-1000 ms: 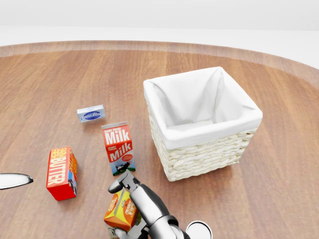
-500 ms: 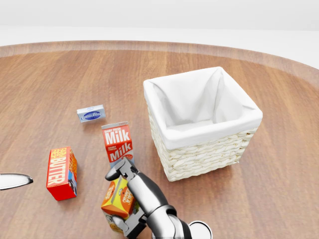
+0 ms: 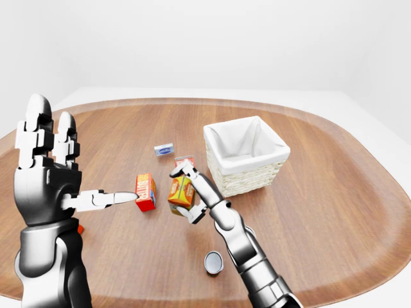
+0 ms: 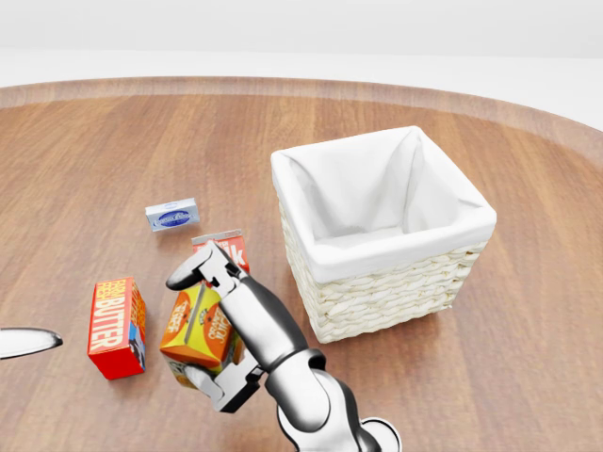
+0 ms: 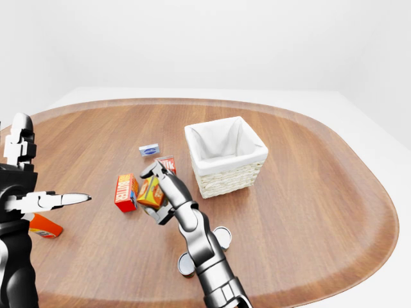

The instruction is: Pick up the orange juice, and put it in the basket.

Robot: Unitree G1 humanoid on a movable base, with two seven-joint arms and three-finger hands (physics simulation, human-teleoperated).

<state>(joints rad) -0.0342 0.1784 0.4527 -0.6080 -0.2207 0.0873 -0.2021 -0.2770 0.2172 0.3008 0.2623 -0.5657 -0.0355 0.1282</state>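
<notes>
on the round wooden table [image 4: 113, 141], the orange juice carton [image 4: 196, 328] is gripped by the closed fingers of the right hand [image 4: 215, 330] and is now lifted higher than a second ago, covering most of the milk carton [image 4: 226, 247], left of the basket [image 4: 396, 282]. the left hand [image 3: 48, 173] is held up, fingers spread open.
</notes>
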